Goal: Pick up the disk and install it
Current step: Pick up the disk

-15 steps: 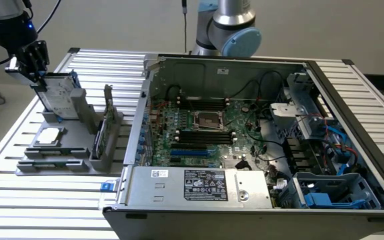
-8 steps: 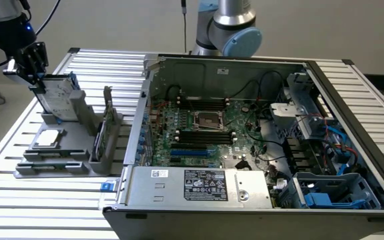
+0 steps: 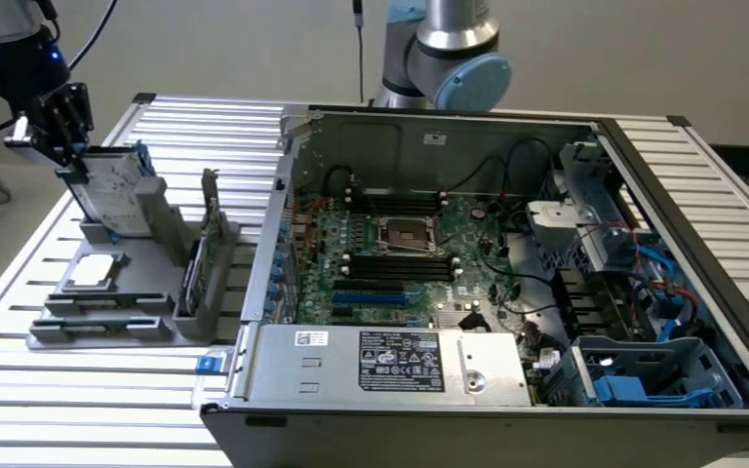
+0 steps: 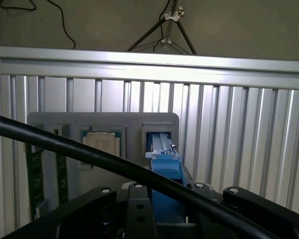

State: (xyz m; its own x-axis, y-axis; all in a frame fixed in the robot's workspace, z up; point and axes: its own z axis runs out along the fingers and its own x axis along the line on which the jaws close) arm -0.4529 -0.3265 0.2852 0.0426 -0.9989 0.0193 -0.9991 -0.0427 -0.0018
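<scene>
The disk (image 3: 114, 190), silver-grey with a white label and a blue rail frame, stands upright and slightly tilted in a slot of the grey holder (image 3: 153, 229) at the exterior view's left. My gripper (image 3: 73, 164) comes down on the disk's top edge with a finger on either side, opening. In the wrist view the blue frame of the disk (image 4: 165, 172) runs from the holder's slot (image 4: 159, 130) up between the gripper's black body. The disk's lower end still sits at the slot.
A small square silver chip (image 3: 95, 271) and a thin green card (image 3: 199, 255) share the holder. The open computer case (image 3: 479, 136) fills the exterior view's right, with a blue drive bay (image 3: 648, 380) at its near corner. A black cable (image 4: 89, 154) crosses the wrist view.
</scene>
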